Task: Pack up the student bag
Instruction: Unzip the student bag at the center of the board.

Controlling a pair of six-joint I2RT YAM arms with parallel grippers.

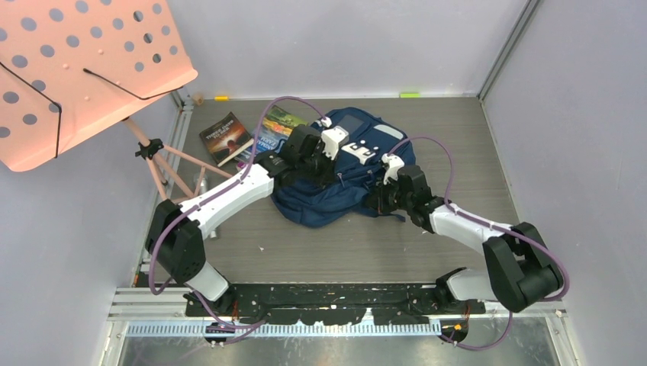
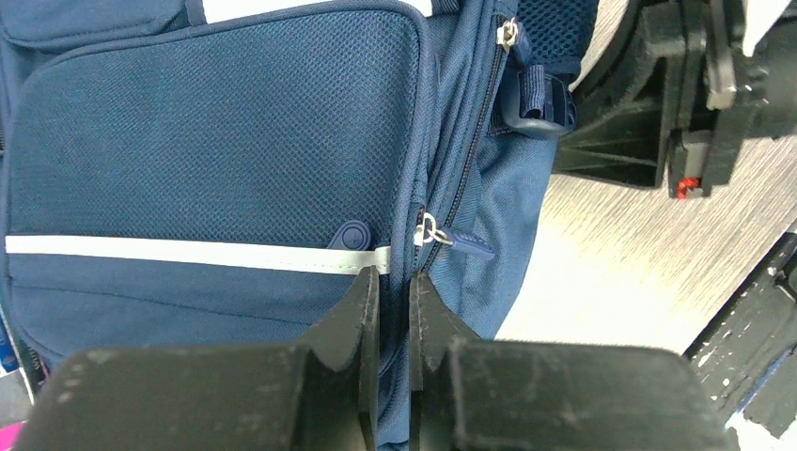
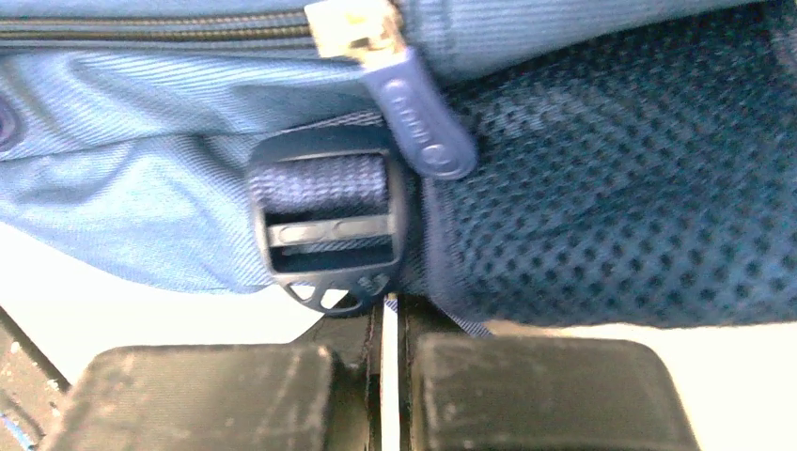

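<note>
1 student bag [image 1: 324, 204], L fingers [image 2: 362, 315] closed by zip pull [image 2: 467, 243], R fingers [image 3: 357, 366] closed under buckle [image 3: 329, 230], hold unclear

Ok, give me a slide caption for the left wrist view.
Left hand, shut, tips at the edge of the student bag's front pocket, beside a zipper pull.

Partly hiding the books [image 1: 226, 136] behind the left arm [image 1: 229, 197] and student bag [image 1: 328, 202]; leaving titles too small to read. Blurring zipper pull [image 3: 418, 117], right wrist view.
</note>
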